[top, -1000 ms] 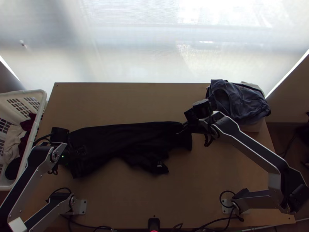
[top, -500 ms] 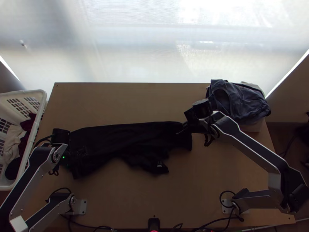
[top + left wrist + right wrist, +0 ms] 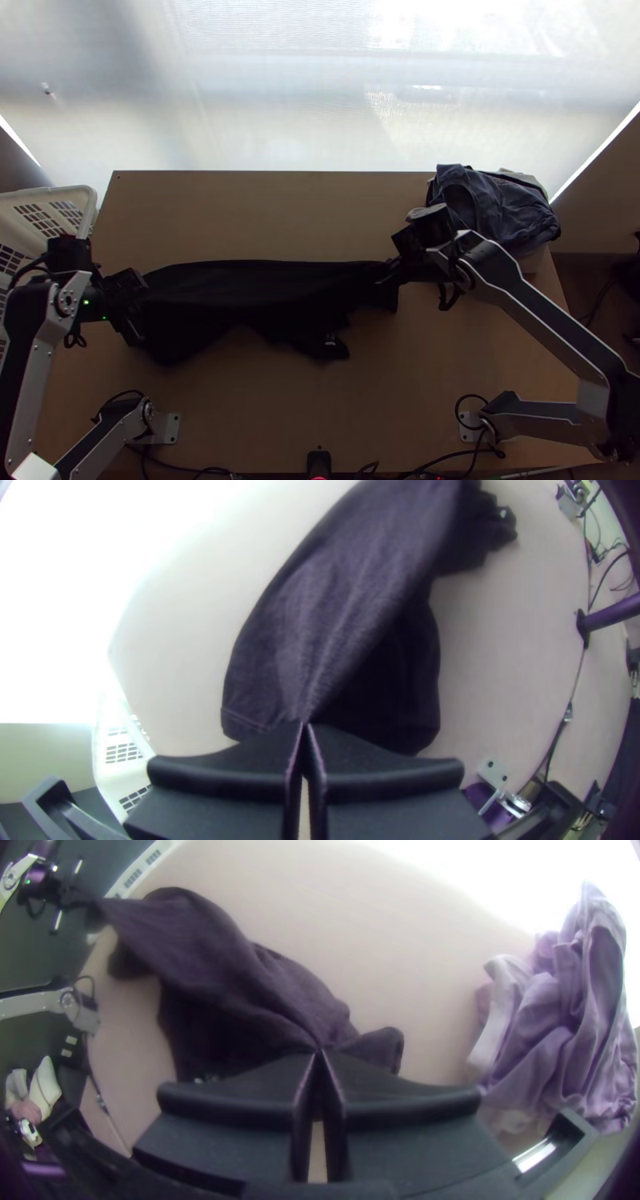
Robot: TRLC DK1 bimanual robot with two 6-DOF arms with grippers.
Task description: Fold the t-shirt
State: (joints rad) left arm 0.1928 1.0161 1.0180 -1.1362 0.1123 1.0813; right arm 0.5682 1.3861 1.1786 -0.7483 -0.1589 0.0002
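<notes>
Bare wood lies open across the far side of the table [image 3: 264, 216], a lane between the white laundry basket [image 3: 48, 191] and the heaped clothes [image 3: 500, 212]; the black T-shirt [image 3: 256, 288], stretched between the left gripper [image 3: 136, 338] and the right gripper [image 3: 386, 274], bars the middle; on the near side, another open stretch runs between the shirt and the arm bases, cables [image 3: 448, 462] along its edge; the left arm [image 3: 38, 352] blocks the left side; the right arm [image 3: 536, 308] cuts diagonally across the right, its wrist close to the heap.
</notes>
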